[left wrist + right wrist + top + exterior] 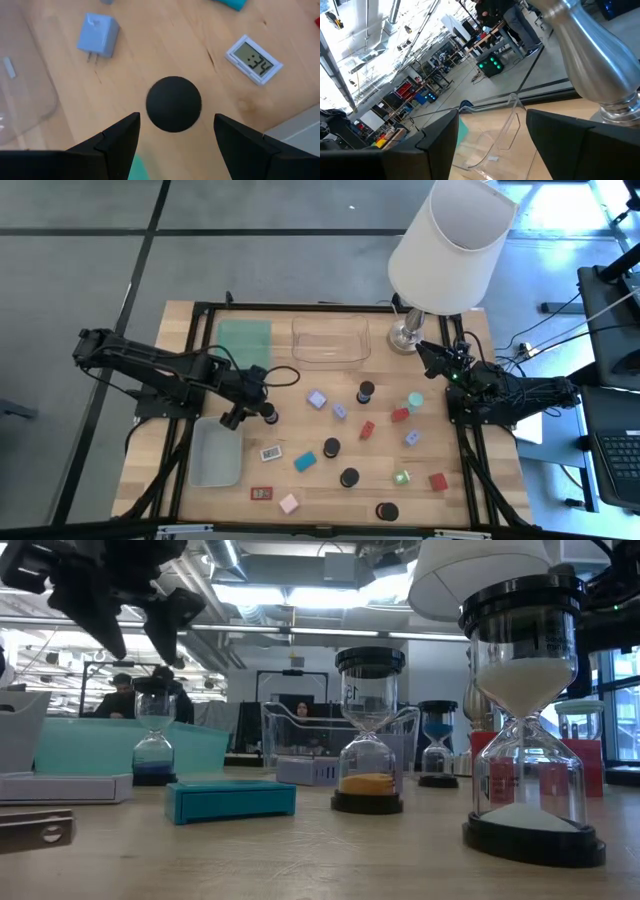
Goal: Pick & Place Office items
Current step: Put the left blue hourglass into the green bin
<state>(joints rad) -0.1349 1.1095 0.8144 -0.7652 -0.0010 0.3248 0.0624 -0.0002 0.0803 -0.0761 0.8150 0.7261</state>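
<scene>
Hovering over the table [300, 390] at about nine o'clock, the left arm points its gripper [176, 131] down at a slant, fingers part open and empty. A black-capped sand timer [173, 104] stands upright directly beneath, centred between them, beside the grey tray [213, 455]. The right gripper [492, 132] waits near three o'clock, by the lamp base [407, 335], half open, holding nothing.

Robotics lab, open ceiling w/ strip lights [300, 595], equipment racks [410, 92], people at desks [120, 695]
</scene>
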